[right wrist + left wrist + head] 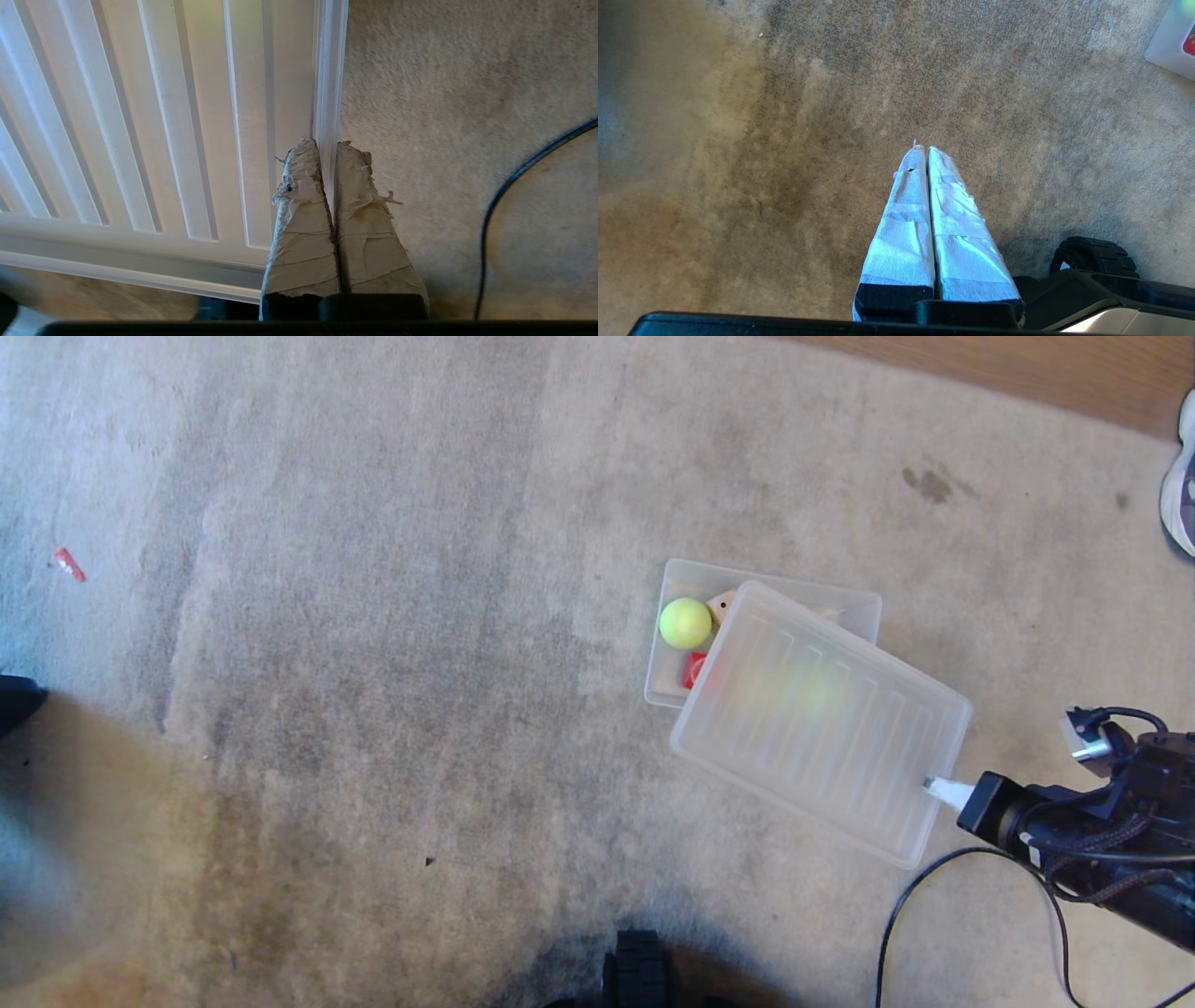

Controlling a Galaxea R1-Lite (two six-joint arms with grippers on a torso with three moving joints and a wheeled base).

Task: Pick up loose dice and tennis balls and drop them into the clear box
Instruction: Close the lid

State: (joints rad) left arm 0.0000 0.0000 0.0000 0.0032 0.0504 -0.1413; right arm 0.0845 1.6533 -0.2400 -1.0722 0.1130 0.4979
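Observation:
The clear box (775, 586) sits on the carpet right of centre. In its uncovered end lie a tennis ball (685, 623), a beige die (721, 607) and a red die (694, 669). A flat ribbed translucent tray (822, 719) hangs tilted over the rest of the box, and blurred yellow-green shapes show through it. My right gripper (938, 791) is shut on this tray's near rim; in the right wrist view its tips (327, 142) pinch the rim of the tray (163, 116). My left gripper (924, 148) is shut and empty above bare carpet, with a corner of the box (1169, 46) off to one side.
A black cable (896, 915) loops on the carpet under my right arm. A small red scrap (69, 564) lies far left. A shoe (1178, 485) stands at the right edge near the wooden floor (1027, 373). My base's wheel (639, 971) shows at the bottom.

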